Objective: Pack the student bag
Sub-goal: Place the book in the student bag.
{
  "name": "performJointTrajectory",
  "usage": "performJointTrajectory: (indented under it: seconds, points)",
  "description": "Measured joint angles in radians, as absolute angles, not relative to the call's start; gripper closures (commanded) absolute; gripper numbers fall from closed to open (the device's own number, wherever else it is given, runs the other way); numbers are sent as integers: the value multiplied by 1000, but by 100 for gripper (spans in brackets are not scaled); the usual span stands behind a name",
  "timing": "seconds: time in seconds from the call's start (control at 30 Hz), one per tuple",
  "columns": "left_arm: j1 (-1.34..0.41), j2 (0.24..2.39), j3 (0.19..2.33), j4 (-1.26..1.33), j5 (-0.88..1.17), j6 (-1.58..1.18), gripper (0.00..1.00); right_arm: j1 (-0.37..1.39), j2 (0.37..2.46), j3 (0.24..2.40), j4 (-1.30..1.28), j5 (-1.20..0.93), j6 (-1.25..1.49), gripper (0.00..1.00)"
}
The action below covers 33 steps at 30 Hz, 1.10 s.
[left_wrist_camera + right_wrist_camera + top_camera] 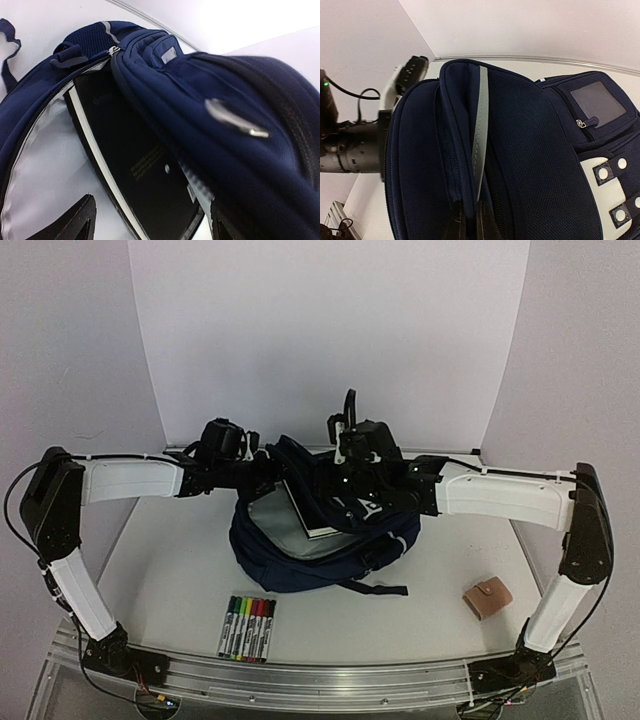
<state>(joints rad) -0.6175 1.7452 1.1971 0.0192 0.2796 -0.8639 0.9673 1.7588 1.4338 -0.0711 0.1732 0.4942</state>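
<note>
**A:** On the white table (450,560), where does the student bag (300,565) lie?

**B:** In the middle, between both arms, mouth gaping, with a dark book (135,165) tucked inside.

**A:** And the grippers?

**B:** The right gripper (470,225) pinches the bag's upper flap, fingers nearly together. The left gripper (145,227) is spread wide at the opening, gripping nothing. Markers (247,628) and a tan pouch (487,598) lie nearer the front edge.
</note>
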Motion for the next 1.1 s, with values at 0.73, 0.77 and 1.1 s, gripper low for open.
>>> performJointTrajectory:
  seconds: [0.73, 0.77, 1.1]
  points:
    - [-750, 1801, 1133, -18, 293, -923, 69, 972, 1757, 1428, -67, 173, 476, 100]
    - [-752, 1813, 1136, -17, 292, -924, 69, 972, 1757, 1428, -67, 173, 476, 100]
    - [-770, 1891, 1183, 76, 295, -943, 79, 972, 1742, 1407, -54, 178, 473, 100]
